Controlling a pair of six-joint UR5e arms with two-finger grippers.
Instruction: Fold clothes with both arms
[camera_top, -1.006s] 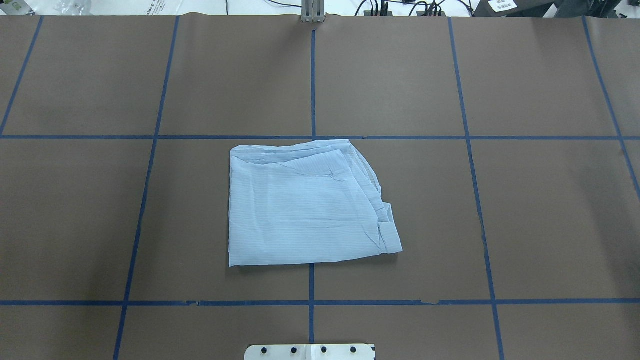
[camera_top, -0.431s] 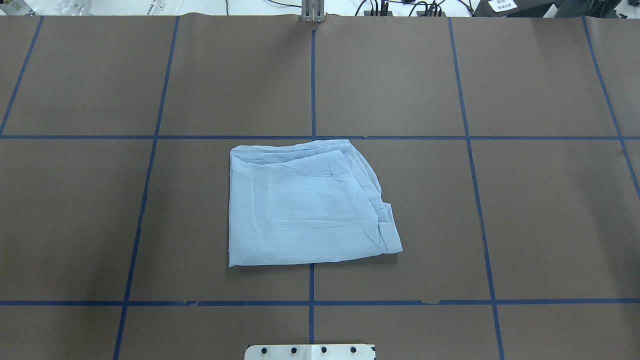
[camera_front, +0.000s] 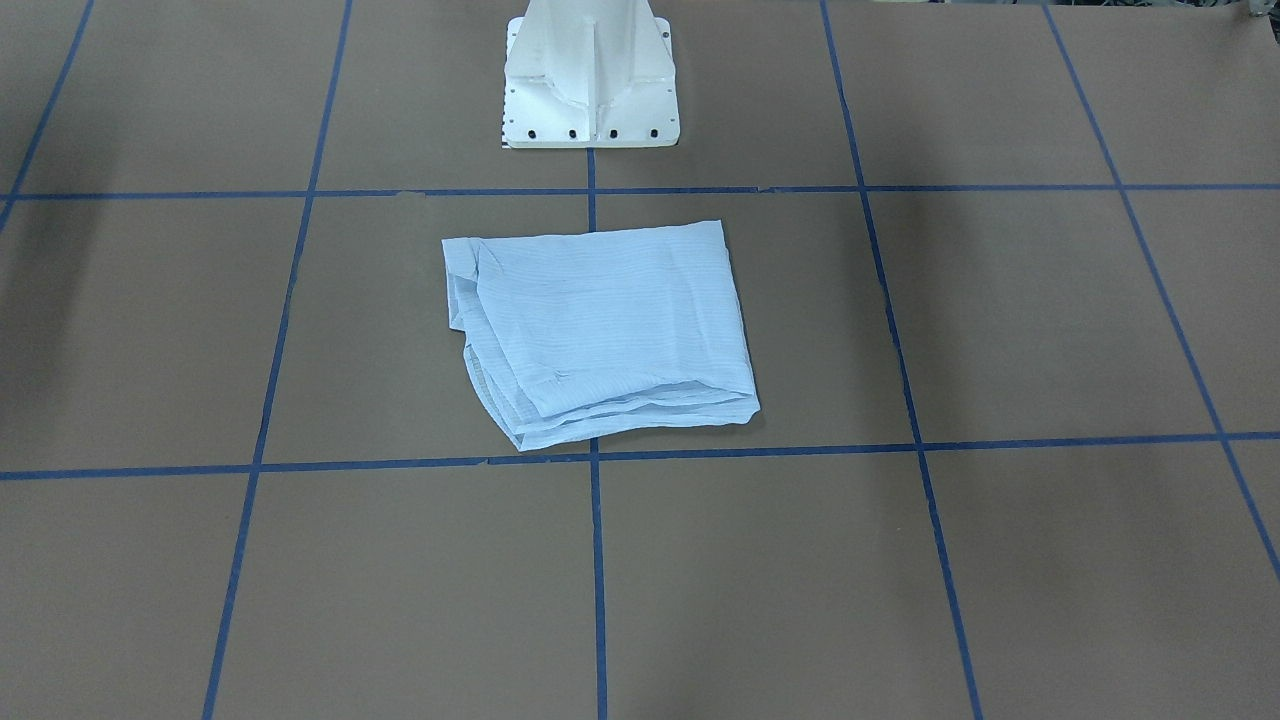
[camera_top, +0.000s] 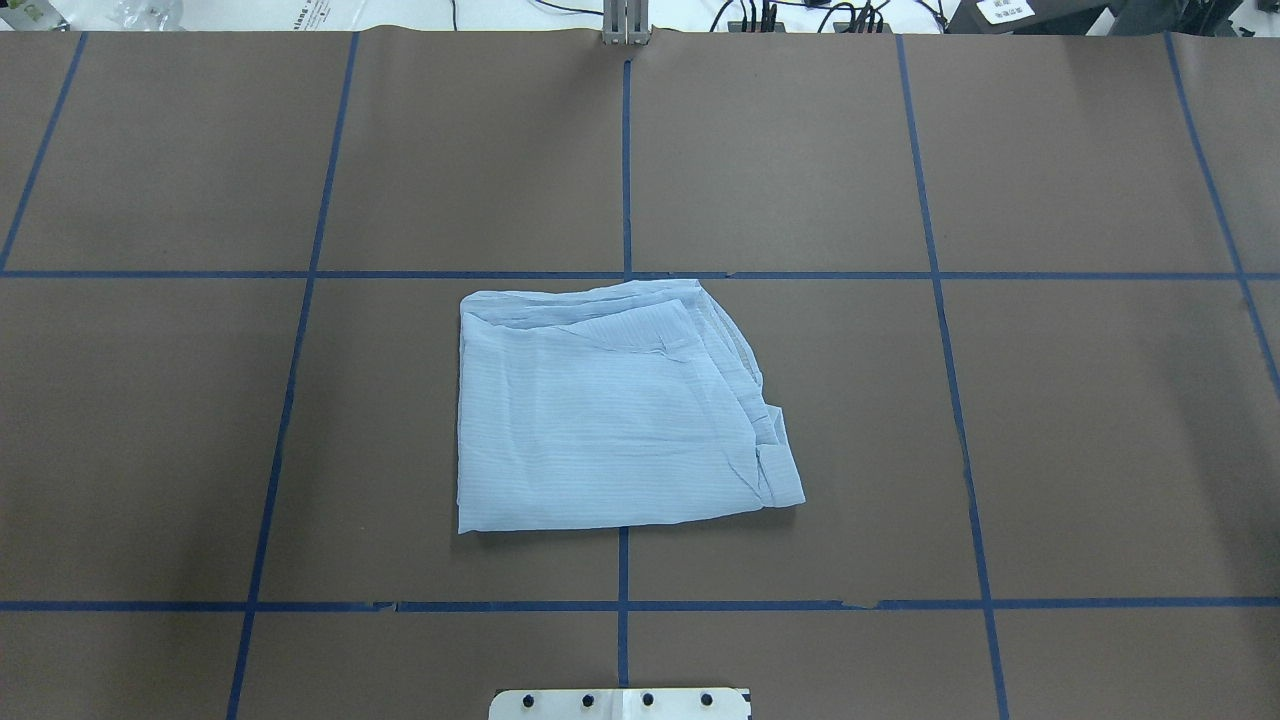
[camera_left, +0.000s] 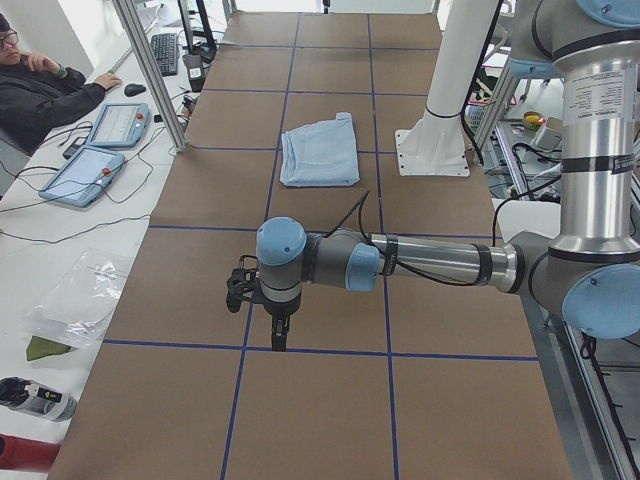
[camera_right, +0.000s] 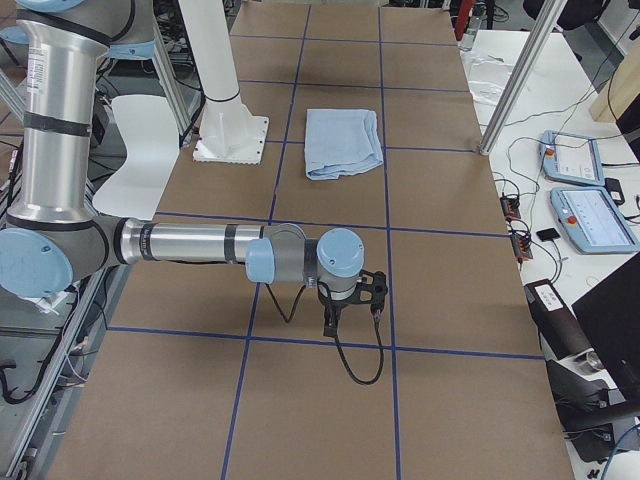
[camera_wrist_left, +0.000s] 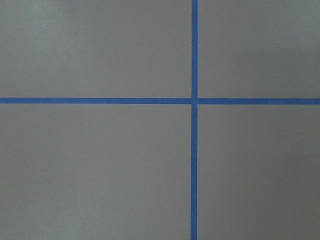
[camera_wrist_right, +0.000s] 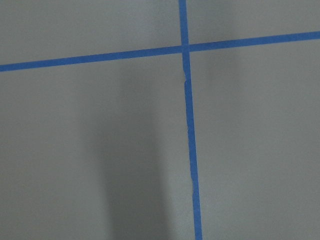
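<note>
Nothing differs from the earlier overhead frames: the folded shirt (camera_top: 600, 410) lies flat at frame centre on the table (camera_top: 1050, 400). Left gripper (camera_left: 277, 338) and right gripper (camera_right: 330, 326) hang well apart from it; their finger state cannot be told.

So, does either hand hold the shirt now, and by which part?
No, nothing is held. The shirt lies folded on the table, and the left hand and the right hand hang over bare table far from it.
</note>
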